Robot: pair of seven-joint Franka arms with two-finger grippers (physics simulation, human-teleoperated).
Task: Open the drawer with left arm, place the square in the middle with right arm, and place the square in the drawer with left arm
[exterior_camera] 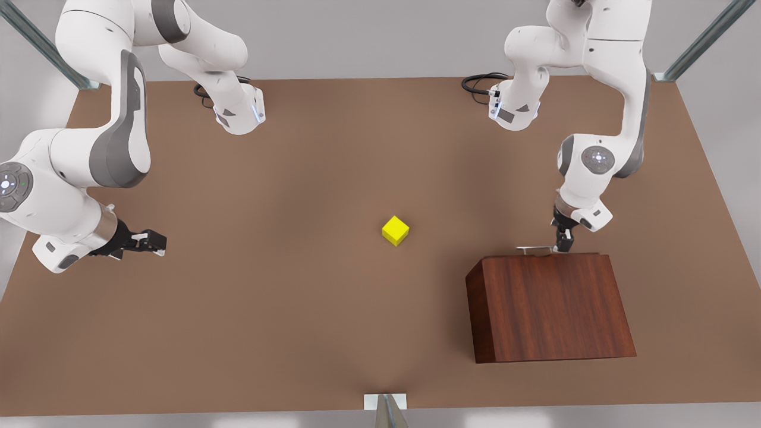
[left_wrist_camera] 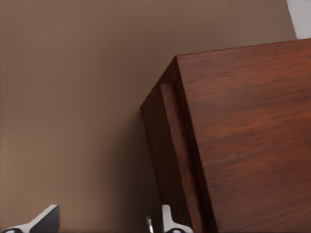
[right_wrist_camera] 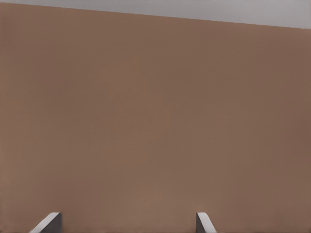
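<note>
Cabinet (exterior_camera: pixel 550 306) is taken as the landmark. The left gripper (exterior_camera: pixel 563 242) is being held right at the cabinet's far face, by the thin silver handle (exterior_camera: pixel 535 249) of the drawer (left_wrist_camera: pixel 171 160). In the left wrist view both fingertips (left_wrist_camera: pixel 167 221) are showing well apart, one just beside the drawer front, so the jaws are spread and nothing is being gripped yet. The drawer is sitting flush, not yet opened.

The square (exterior_camera: pixel 395 230) is lying on the table (exterior_camera: pixel 285 309), well off the cabinet toward the front view's left, about mid-table, touching nothing. The right gripper (exterior_camera: pixel 156 242) is waiting much farther from the cabinet, past the square; its fingertips (right_wrist_camera: pixel 48 223) are showing spread over bare tabletop.

Handling judgement: the handle is looking rigid and slim, so a grip across the bar near its middle is being favoured, with a straight pull away from the cabinet; an off-centre grip is risking skew or a dragged cabinet. The square is looking light, hard and smooth-faced; two opposite flat faces are being recommended for the pinch, not the corners.
</note>
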